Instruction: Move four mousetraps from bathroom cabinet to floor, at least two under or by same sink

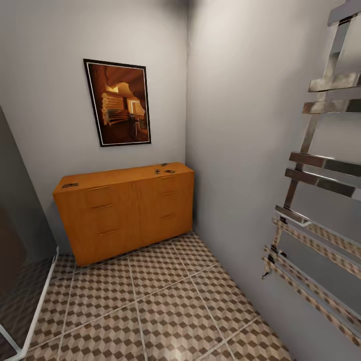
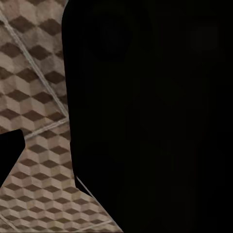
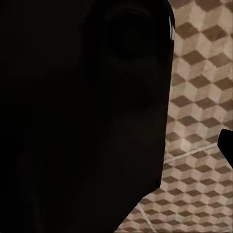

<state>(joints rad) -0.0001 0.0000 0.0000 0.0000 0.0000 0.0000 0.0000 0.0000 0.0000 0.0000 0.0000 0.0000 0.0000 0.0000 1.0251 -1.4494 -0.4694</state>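
No readable writing or brand marks anywhere that I can spot. The cabinet (image 1: 125, 213) sits in the corner, back against the wall under a framed picture (image 1: 118, 103) of what looks like a warm-lit log interior. All its fronts are shut, so no telling what's inside. On its flat top there are small dark bits: one mousetrap (image 1: 69, 185) near the left end, and a little cluster of mousetraps (image 1: 165, 169) near the right end by the corner. Too small to count that cluster for sure.

The bathroom floor (image 1: 165, 306) with the cube-pattern tiles runs from the cabinet toward the camera. A chrome towel rail (image 1: 321, 200) hangs on the right wall, and a glass shower edge (image 1: 30, 306) shows at far left.

Both wrist views are mostly a big black shape with the same cube tiles (image 2: 34, 97) beside it, so I can't tell whether either claw is open or closed.
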